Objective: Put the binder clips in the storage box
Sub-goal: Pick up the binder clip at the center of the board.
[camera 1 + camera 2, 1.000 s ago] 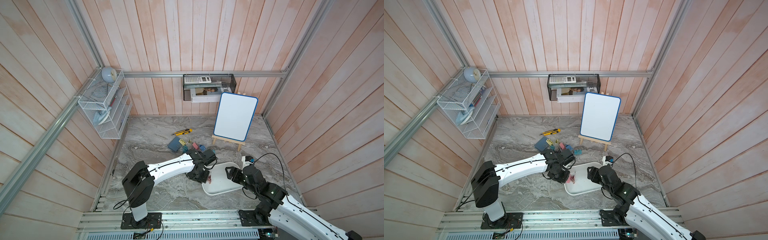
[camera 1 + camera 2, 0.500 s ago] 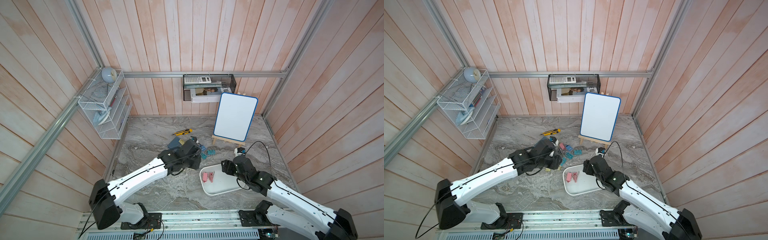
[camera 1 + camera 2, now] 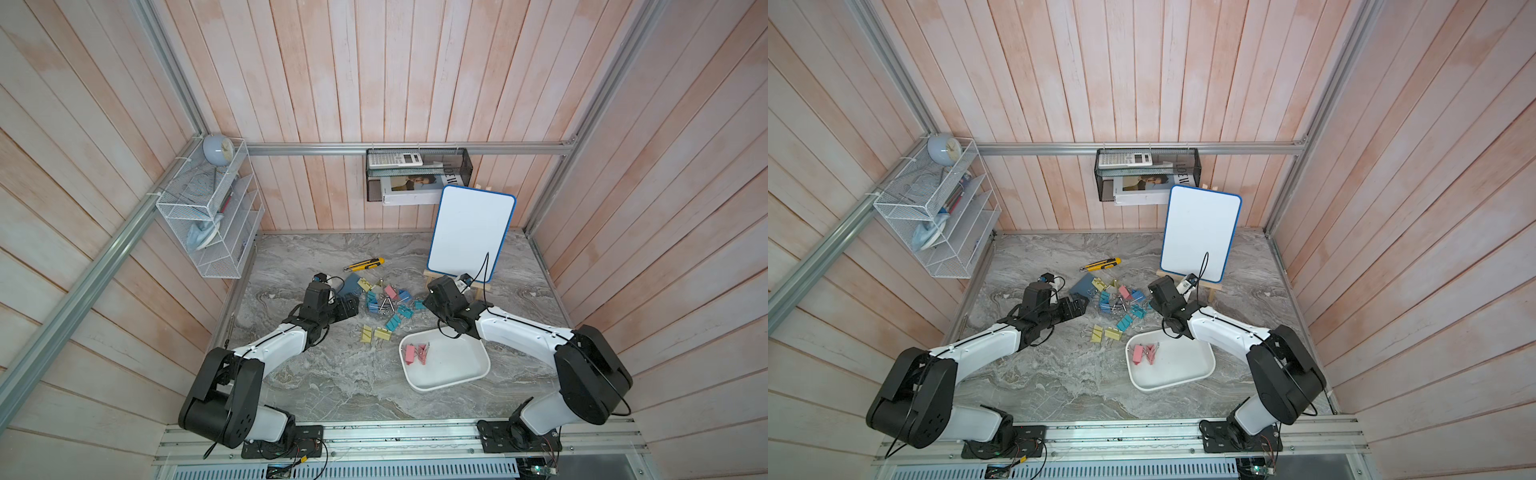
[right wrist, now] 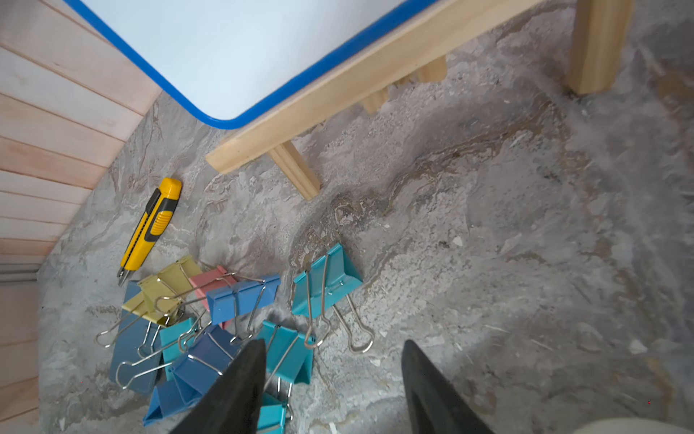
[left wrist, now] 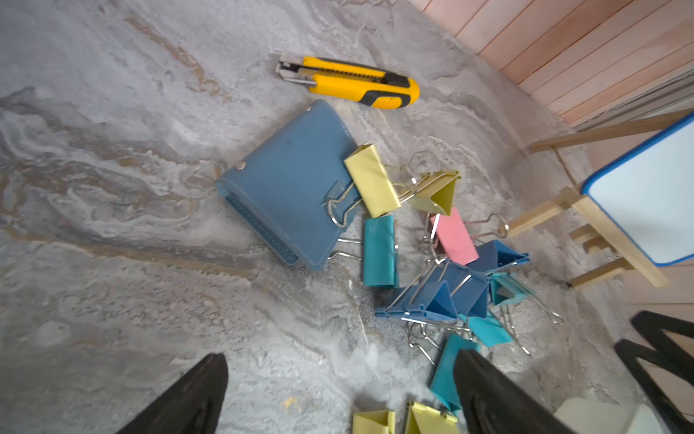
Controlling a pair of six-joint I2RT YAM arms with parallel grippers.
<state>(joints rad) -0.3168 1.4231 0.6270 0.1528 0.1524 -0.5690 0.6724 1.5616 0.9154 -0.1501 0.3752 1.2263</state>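
Binder clips (image 3: 384, 303) lie heaped on the marbled surface (image 3: 332, 374), flanked by both arms. Two pink clips (image 3: 415, 354) sit in the white storage box (image 3: 457, 374) near the heap. The left fingers (image 5: 187, 406) gape wide and empty, short of the pile's edge. The right fingers (image 4: 236, 394) stand apart, gripping nothing. A teal clip (image 4: 289, 351) lies on the table below them, and beyond it a second teal clip (image 4: 326, 278) trails its wire handles back toward the fingertips. The right arm looks closer to a catch. Only the top views show the box's contents; only the right wrist view shows how those handles lie.
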